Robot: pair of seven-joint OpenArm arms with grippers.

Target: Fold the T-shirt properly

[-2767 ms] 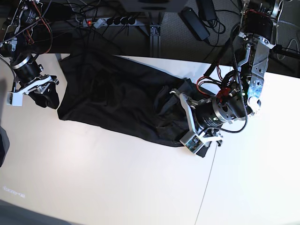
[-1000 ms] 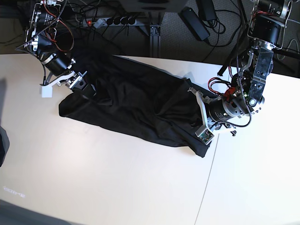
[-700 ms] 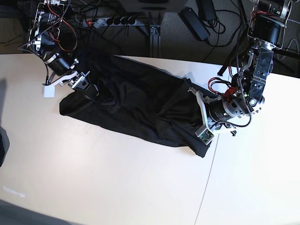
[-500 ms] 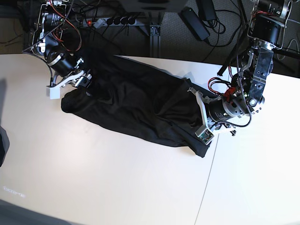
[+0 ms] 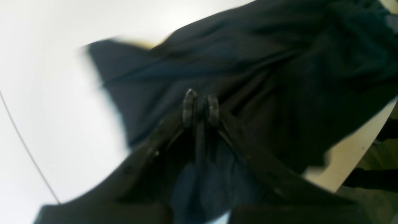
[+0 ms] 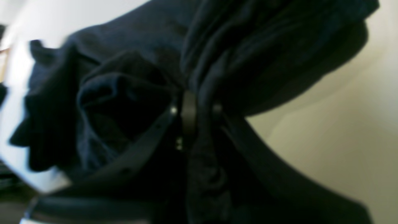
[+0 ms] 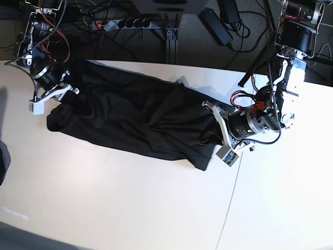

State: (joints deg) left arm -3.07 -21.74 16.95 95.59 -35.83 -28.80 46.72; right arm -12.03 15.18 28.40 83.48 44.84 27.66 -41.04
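Between both end effectors [image 7: 217,139] [image 7: 66,96], the T-shirt [image 7: 135,120] lies stretched, gripped only by the right one.

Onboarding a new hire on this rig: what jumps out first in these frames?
The black T-shirt dominates, stretched in a rumpled band across the pale table between both arms. One end is pinched: the right gripper is shut on bunched fabric at the base view's left, the left gripper empty above the cloth at its right. Behind the table, a tangle of cables and a power strip fills the dark background.
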